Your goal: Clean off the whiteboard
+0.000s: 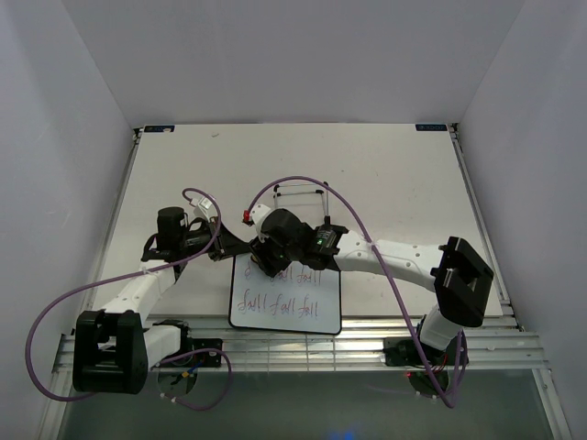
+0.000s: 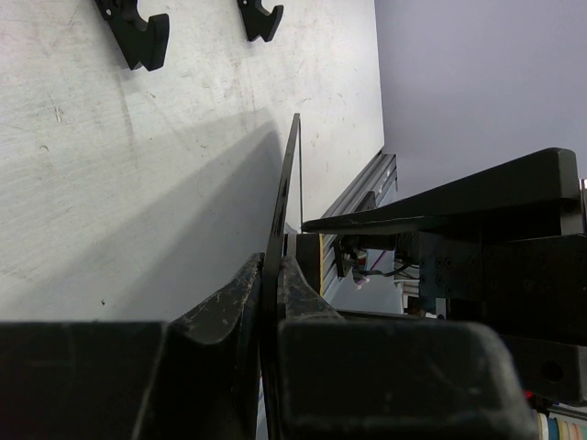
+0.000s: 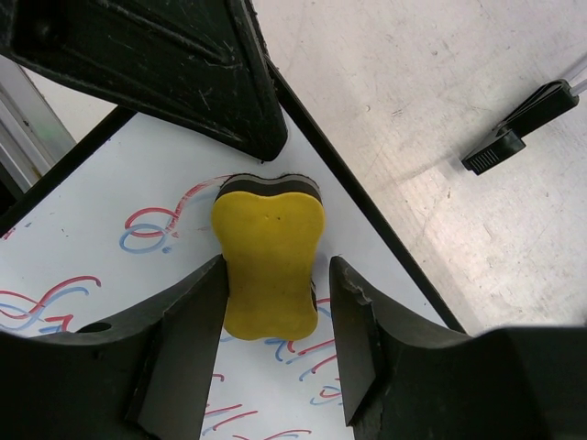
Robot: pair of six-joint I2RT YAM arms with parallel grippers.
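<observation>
The whiteboard [image 1: 286, 302] is held up at a tilt near the table's front, with red and blue scribbled rows on it. My left gripper [image 1: 228, 249] is shut on its upper left edge; in the left wrist view the board [image 2: 287, 179] shows edge-on between the closed fingers [image 2: 271, 280]. My right gripper [image 1: 270, 260] hovers over the board's top part. In the right wrist view its open jaws [image 3: 277, 271] straddle a yellow eraser [image 3: 268, 252] that sits on the board [image 3: 101, 247]. The left finger touches the eraser; a gap shows at the right finger.
A thin wire stand [image 1: 301, 196] with black feet [image 3: 515, 128] stands just behind the board; its feet also show in the left wrist view [image 2: 139, 37]. An aluminium rail [image 1: 367, 332] runs along the table's front edge. White walls enclose three sides.
</observation>
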